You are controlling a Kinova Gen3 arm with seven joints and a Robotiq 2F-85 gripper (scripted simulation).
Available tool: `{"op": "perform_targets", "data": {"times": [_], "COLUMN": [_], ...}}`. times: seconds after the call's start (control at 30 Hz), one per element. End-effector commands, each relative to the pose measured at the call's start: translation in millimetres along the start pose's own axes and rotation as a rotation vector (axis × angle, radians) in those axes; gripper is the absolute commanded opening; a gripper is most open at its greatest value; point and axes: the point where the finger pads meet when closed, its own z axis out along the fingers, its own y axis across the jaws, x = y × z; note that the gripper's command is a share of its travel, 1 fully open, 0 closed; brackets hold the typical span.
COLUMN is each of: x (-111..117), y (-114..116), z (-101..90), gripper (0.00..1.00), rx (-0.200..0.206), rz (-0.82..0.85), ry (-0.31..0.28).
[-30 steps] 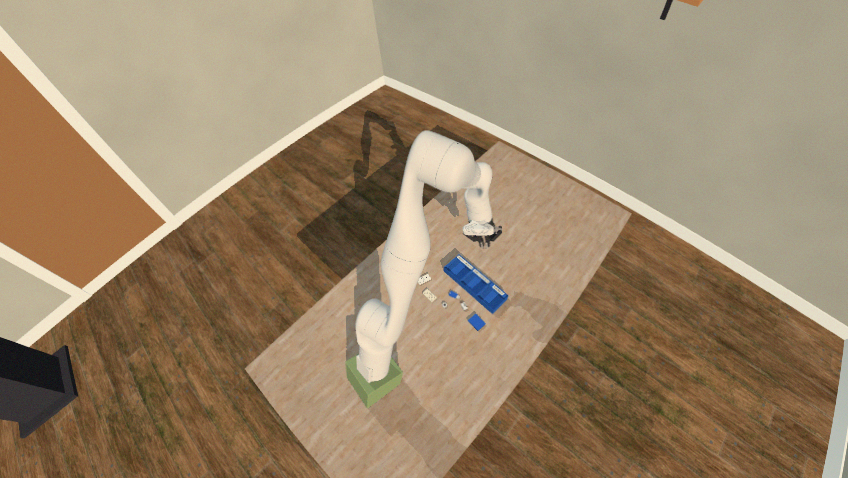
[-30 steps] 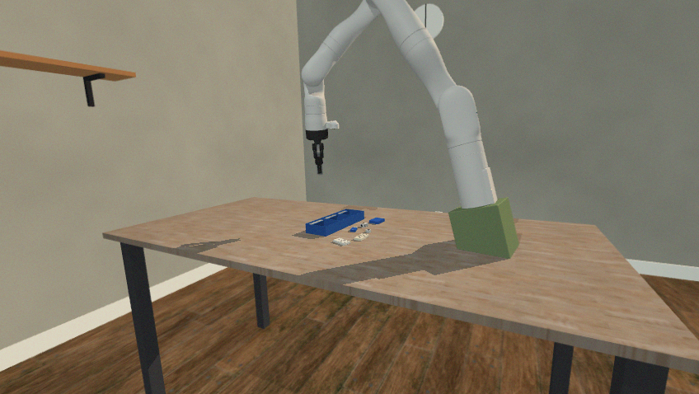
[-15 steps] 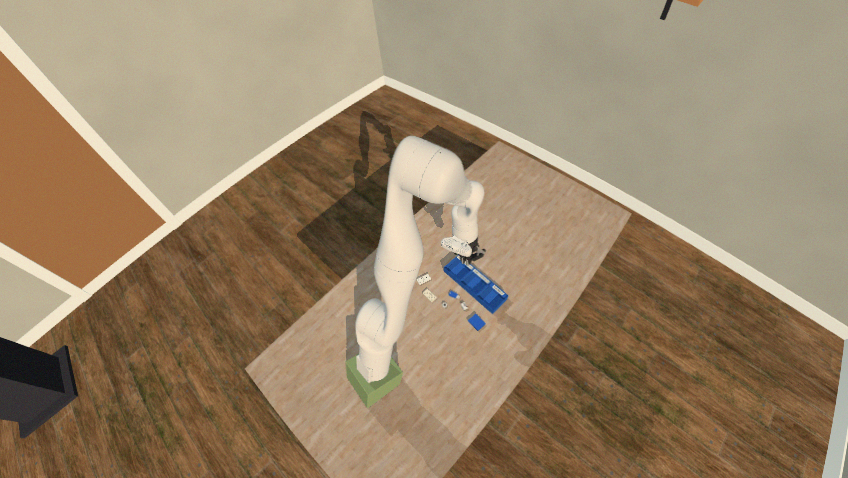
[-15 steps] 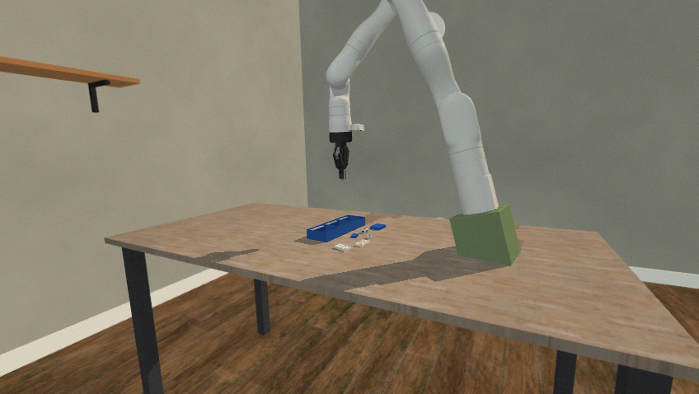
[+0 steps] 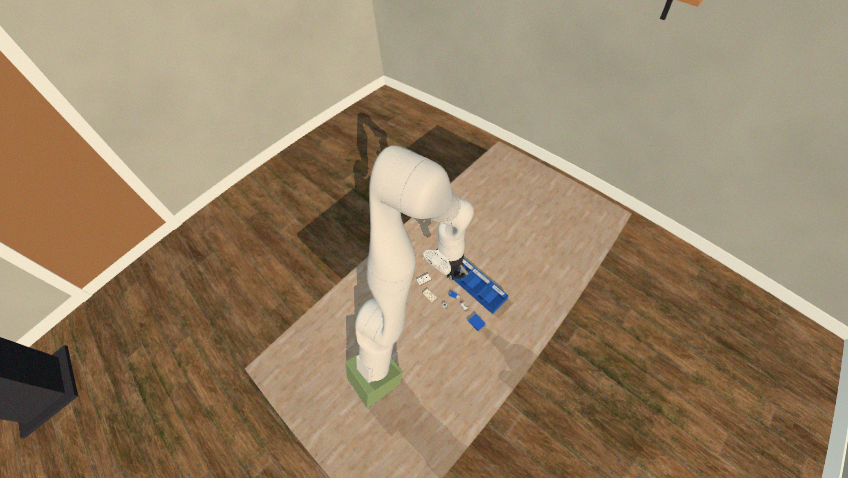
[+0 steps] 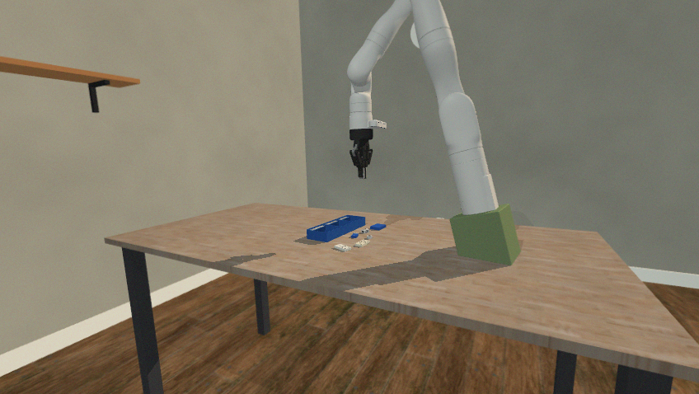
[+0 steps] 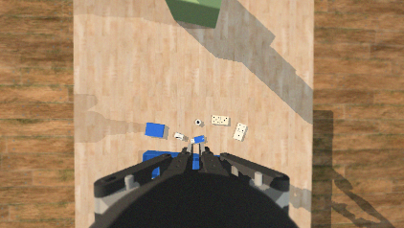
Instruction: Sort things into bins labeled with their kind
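Gripper (image 5: 455, 276) (image 6: 362, 176) (image 7: 195, 149) high, fingers nearly together, empty.
It hangs by the blue bins (image 5: 497, 307) (image 6: 317, 235) (image 7: 158, 154), perhaps to reach the small blue piece (image 5: 453, 293) (image 6: 354, 236) (image 7: 199, 139); labels unreadable.

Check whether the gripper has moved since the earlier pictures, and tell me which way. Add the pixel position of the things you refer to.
Yes: toward the green block (image 5: 369, 393) (image 6: 483, 236) (image 7: 196, 15), the gripper (image 5: 456, 275) (image 6: 362, 176) (image 7: 195, 149) has moved.
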Motion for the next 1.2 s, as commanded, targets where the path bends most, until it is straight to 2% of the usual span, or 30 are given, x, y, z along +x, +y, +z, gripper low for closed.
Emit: {"op": "perform_targets", "data": {"times": [0.0,0.3,0.6,0.67,0.7,1.13,1.17], "x": [0.5,1.2,-37.3,-37.3,-41.2,-88.4,-89.3], "y": [0.2,-0.1,-37.9,-37.9,-42.4,-101.3,-102.4], "z": [-4.1,-3.8,49.9,49.9,55.8,132.9,134.3], "gripper": [0.09,0.09,0.09,0.09,0.09,0.09,0.09], "rx": [-0.001,-0.002,0.005,0.005,0.0,0.045,0.047], "rz": [0.004,0.004,-0.406,-0.406,-0.498,-1.015,-1.062], "ry": [-0.02,-0.013,-0.025,-0.025,-0.021,-0.023,-0.022]}}
